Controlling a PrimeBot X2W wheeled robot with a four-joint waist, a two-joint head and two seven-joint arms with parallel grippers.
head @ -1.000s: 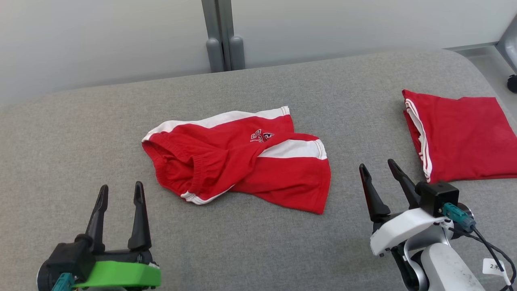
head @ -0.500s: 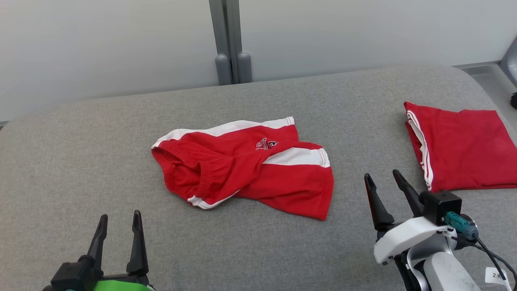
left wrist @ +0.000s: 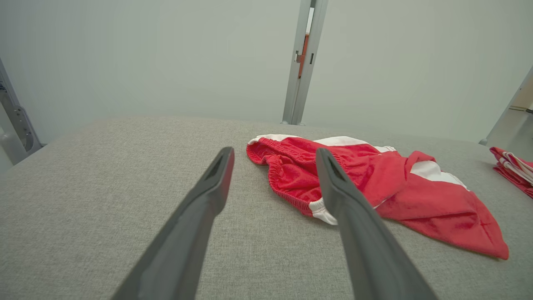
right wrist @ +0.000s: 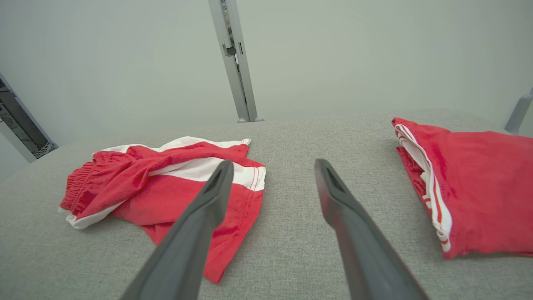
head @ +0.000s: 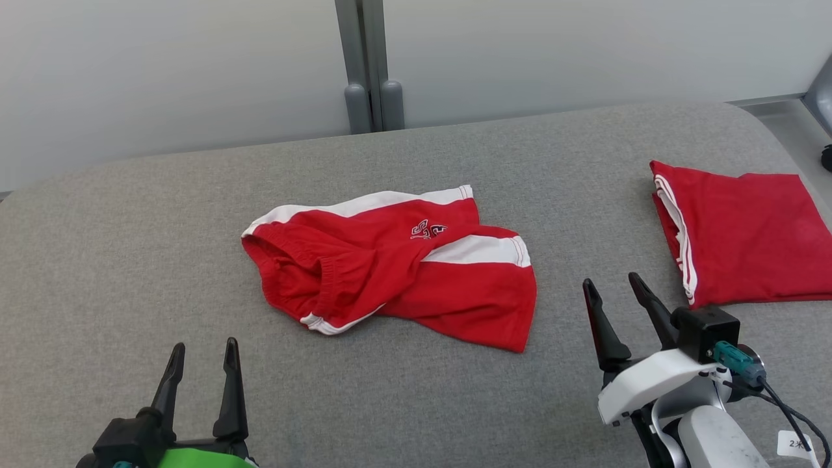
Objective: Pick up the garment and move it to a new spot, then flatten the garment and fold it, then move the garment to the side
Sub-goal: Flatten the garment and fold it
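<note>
Centre of grey padded surface (head: 117, 247): red shorts (head: 403, 279) with white side bands, crumpled, lying loose, elastic waistband end toward robot's left, 1 leg twisted over the other.
Logo (head: 428, 229): small dark-and-white mark on the upper leg, unreadable.
Folded red garment (head: 747, 234): flat at far right of surface, white stripes along its left edge, well apart from shorts.
Left gripper (head: 203, 344): 2 dark fingers spread apart, nothing between them, near the waistband end, not touching.
Right gripper (head: 611, 281): fingers apart, empty, between shorts and folded red garment, touching neither.
Background: pale wall (head: 162, 65), 1 grey post (head: 367, 58) behind surface.
</note>
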